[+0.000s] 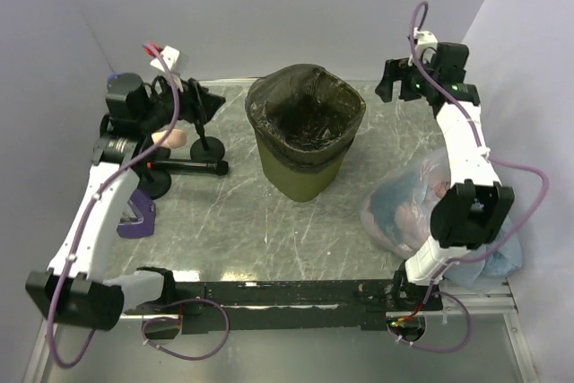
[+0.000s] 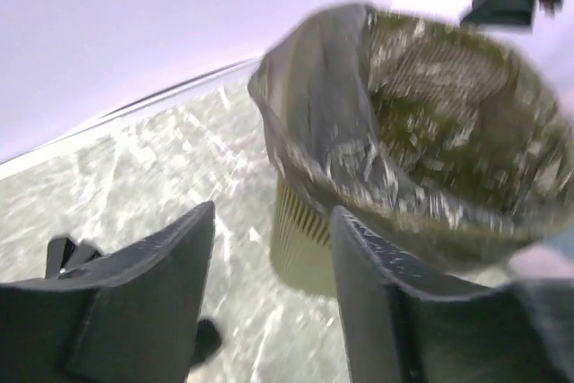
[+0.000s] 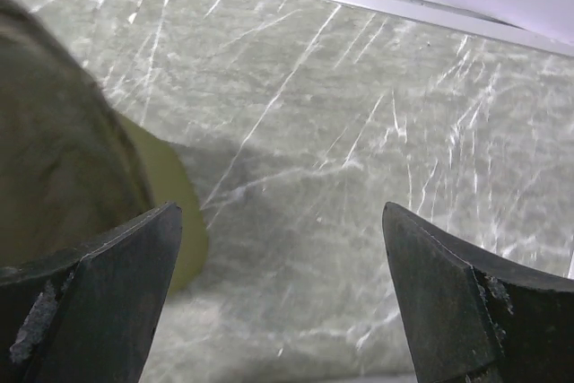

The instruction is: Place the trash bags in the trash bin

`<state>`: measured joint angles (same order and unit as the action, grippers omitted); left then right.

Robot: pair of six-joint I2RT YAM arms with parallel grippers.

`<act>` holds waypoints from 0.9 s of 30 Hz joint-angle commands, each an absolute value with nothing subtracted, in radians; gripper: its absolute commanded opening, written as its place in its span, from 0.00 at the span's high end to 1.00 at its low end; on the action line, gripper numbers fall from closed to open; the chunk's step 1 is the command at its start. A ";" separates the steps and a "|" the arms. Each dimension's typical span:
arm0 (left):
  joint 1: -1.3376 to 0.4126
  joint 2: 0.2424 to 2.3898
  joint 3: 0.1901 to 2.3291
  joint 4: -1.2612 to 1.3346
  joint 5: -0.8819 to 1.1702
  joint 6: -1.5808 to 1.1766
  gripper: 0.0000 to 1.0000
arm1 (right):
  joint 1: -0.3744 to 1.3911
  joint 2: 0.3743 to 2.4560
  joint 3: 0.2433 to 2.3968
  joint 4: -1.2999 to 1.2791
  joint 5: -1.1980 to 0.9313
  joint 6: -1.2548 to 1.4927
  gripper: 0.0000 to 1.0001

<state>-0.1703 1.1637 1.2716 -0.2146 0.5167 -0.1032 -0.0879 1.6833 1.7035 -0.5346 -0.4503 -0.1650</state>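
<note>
The olive-green trash bin [image 1: 303, 178] stands upright at mid table. A dark grey-black trash bag [image 1: 305, 109] lines it, its edge folded over the rim. In the left wrist view the bag [image 2: 332, 123] drapes over the bin's slatted wall [image 2: 300, 221]. My left gripper [image 1: 208, 103] is open and empty, held left of the bin; its jaws [image 2: 273, 221] stand apart. My right gripper [image 1: 387, 85] is open and empty, right of the bin near the back edge, with its jaws [image 3: 280, 221] wide over bare table beside the bin's side [image 3: 63, 159].
A clear bluish bag [image 1: 408, 199] with pinkish and blue contents lies at the right, under my right arm. A black stand [image 1: 193, 164] and a purple object [image 1: 136, 213] sit at the left. The back wall is close behind the bin.
</note>
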 commanded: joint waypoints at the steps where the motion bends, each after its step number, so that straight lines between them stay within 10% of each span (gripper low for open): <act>1: -0.143 1.285 1.331 -0.123 0.692 -0.331 0.35 | -0.089 1.554 1.635 -0.523 -0.491 -0.126 0.01; 15: -0.140 1.496 1.385 0.031 0.819 -0.742 0.34 | -0.091 1.457 1.491 -0.515 -0.502 -0.120 0.01; 27: -0.170 1.536 1.511 -0.195 0.566 -0.552 0.46 | -0.098 1.459 1.459 -0.499 -0.508 -0.117 0.01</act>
<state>-0.1471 1.5307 1.4361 -0.1219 0.6670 -0.6373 -0.0898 1.5169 1.4639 -0.5365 -0.4973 -0.1265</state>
